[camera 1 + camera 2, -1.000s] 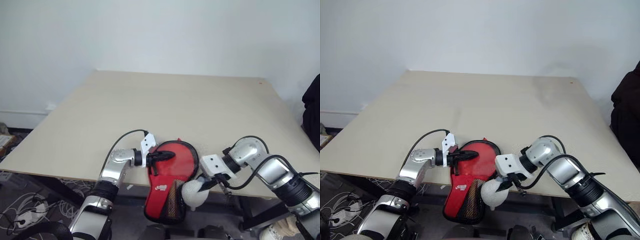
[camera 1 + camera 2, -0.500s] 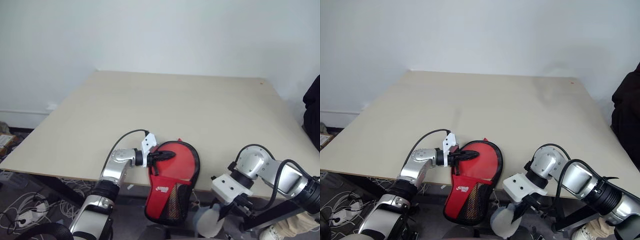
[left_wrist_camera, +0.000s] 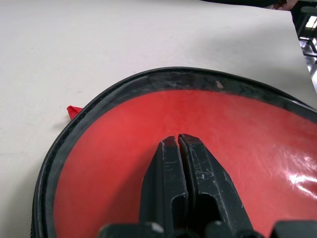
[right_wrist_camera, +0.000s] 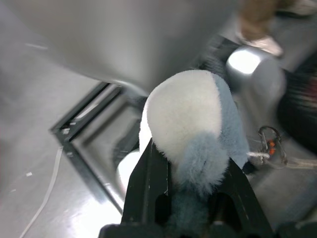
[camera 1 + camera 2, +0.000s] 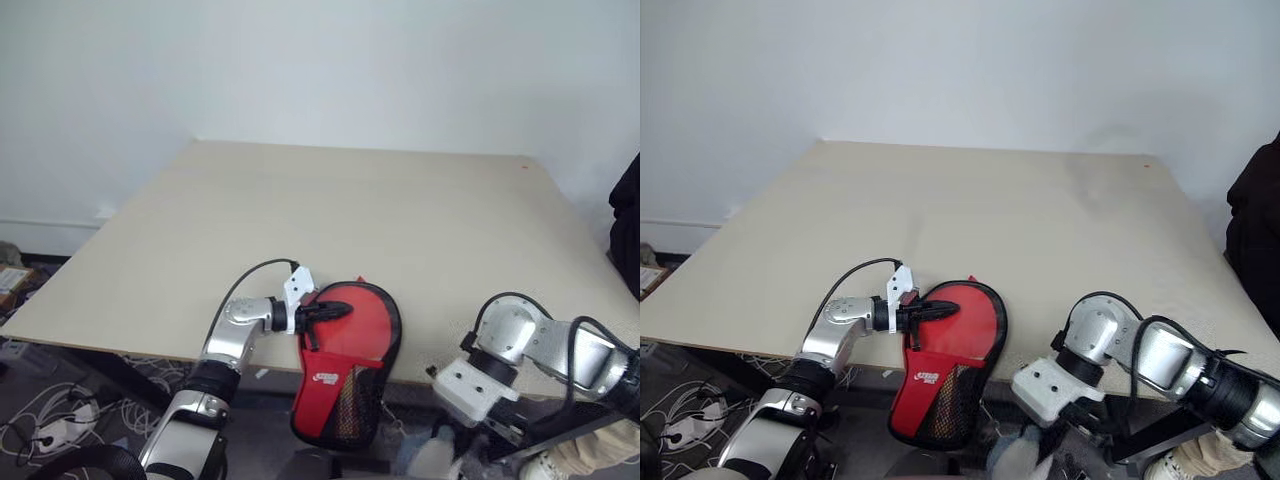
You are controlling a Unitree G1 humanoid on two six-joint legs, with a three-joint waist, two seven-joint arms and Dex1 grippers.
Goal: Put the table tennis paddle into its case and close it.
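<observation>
The red case [image 5: 345,340] lies at the table's front edge, its round end on the top and its handle end with the white logo and mesh pocket hanging over. My left gripper [image 5: 345,309] is shut, with its tips resting on the case's red face [image 3: 124,163] inside the black edging. The table tennis paddle is hidden. In front of the table's front edge, to the right of the case, my right gripper [image 4: 190,159] is shut on a grey-white plush charm [image 4: 185,109]. A thin chain [image 4: 270,148] trails from the charm.
The beige table [image 5: 350,210] stretches back to a white wall. Metal table frame [image 4: 84,134] runs under the front edge near my right gripper. Cables [image 5: 60,420] lie on the floor at the left. Something dark [image 5: 628,215] is at the right edge.
My right arm has swung back off the table's front edge, carrying the plush charm. The left gripper and the case have stayed put.
</observation>
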